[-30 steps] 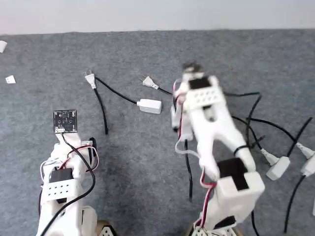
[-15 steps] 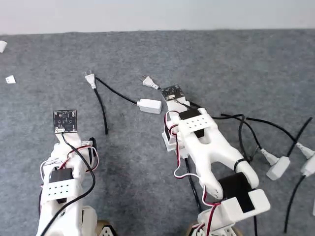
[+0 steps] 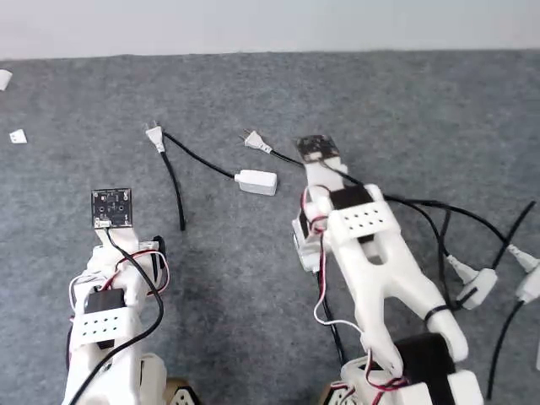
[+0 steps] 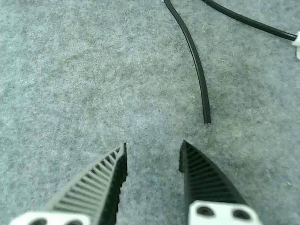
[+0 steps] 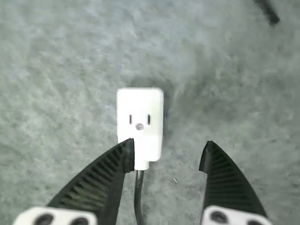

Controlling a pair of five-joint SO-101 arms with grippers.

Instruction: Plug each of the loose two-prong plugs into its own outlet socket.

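Plugs: a white two-prong plug [image 3: 154, 135] lies far left on the grey carpet [image 3: 245, 295]; its black cable [image 3: 175, 190] runs nearward; a second plug [image 3: 251, 140] lies to its right
Sockets: a white outlet socket [image 3: 256, 181] lies on its side just near of the second plug, apart from both plugs; a face-up socket [image 5: 139, 121] rests on the carpet with its cord leaving its near end
Right gripper: the right gripper [image 5: 167, 147] hangs over the face-up socket, fingers spread wide; one fingertip overlaps the socket's near corner
Left gripper: the left gripper [image 4: 153, 147], near left, has its fingers apart over bare carpet; the cable's cut end [image 4: 206, 121] lies just beyond
Right edge: more white plug ends [image 3: 477, 285] on black cords
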